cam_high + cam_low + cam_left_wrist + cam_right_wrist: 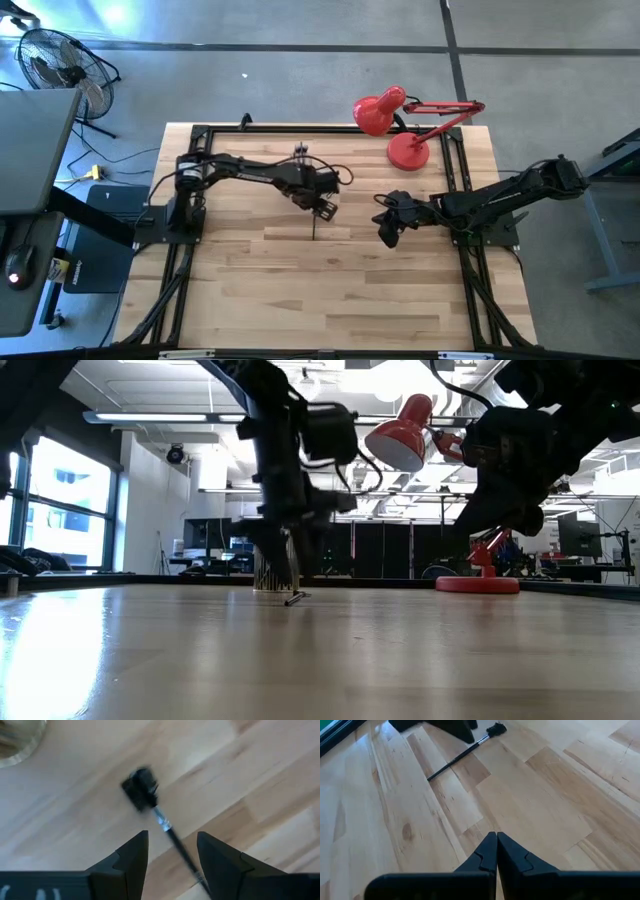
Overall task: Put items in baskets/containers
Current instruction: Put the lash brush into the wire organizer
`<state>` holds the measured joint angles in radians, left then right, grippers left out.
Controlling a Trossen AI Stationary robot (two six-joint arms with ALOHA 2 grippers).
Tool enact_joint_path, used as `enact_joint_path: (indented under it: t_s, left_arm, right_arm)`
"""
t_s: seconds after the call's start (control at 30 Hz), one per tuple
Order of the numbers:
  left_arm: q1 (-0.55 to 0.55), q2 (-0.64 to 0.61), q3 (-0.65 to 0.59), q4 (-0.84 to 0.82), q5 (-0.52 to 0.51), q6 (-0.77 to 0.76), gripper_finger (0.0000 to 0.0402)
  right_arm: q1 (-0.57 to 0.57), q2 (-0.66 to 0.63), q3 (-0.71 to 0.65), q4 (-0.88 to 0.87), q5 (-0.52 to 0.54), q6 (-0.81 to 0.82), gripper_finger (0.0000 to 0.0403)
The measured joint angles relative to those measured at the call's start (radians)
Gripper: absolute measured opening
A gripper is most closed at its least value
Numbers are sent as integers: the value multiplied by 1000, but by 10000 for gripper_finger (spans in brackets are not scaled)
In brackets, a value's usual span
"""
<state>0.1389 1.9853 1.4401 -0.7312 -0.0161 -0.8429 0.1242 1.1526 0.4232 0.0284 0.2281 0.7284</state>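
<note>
a: what do the arms look like?
b: both are dark, nearly black, built of jointed segments. the left arm (245,172) has thin black cables looping along it near the wrist, and a paler band by its base.
a: and the other?
b: the right arm (510,190) is the same dark build, chunky at the joints.
a: the fingers?
b: the left gripper (170,857) has two wedge-shaped black fingers with angled tips; the right gripper (496,851) has matching black ones.

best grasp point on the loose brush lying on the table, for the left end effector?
Take the brush mid-handle, from straight above. It lies flat on the table, bristle head bulky, and the handle already runs between the open left end effector fingers.
</note>
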Motion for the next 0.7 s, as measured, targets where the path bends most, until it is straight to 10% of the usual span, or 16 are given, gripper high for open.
enact_joint_path:
  t_s: [0.37,0.7]
  left_arm:
    - [-3,60,1,45,-43,-45,159]
    - [-8,63,-1,102,-33,208,16]
  right_arm:
    - [0,0,0,9,-41,-3,0]
    - [0,0,0,34,-41,-3,0]
